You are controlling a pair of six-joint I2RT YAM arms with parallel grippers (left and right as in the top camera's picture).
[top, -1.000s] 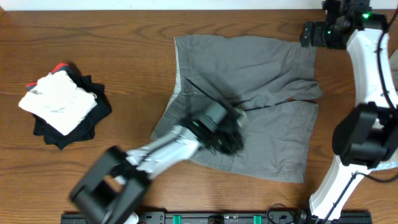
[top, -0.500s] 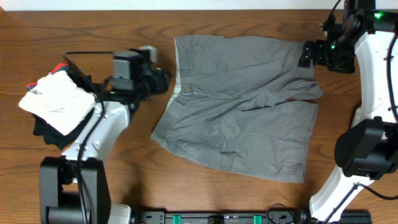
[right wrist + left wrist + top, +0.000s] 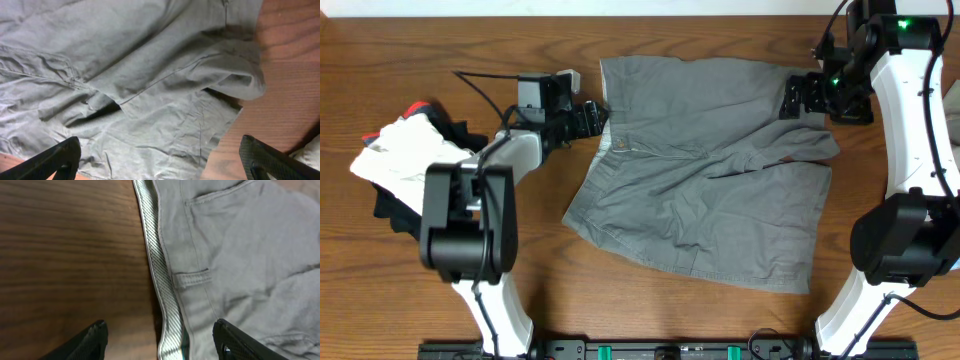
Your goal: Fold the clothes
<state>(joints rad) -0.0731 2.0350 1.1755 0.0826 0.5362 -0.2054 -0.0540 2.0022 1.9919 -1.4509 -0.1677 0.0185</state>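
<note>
Grasping looks next: left claw spread astride the waistband of the grey shorts, right claw spread above their leg hem.

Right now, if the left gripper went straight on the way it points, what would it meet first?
Most likely the waistband of the grey shorts: the open left gripper straddles that edge, half over the bare wooden table. Its height above the cloth is unclear.
</note>
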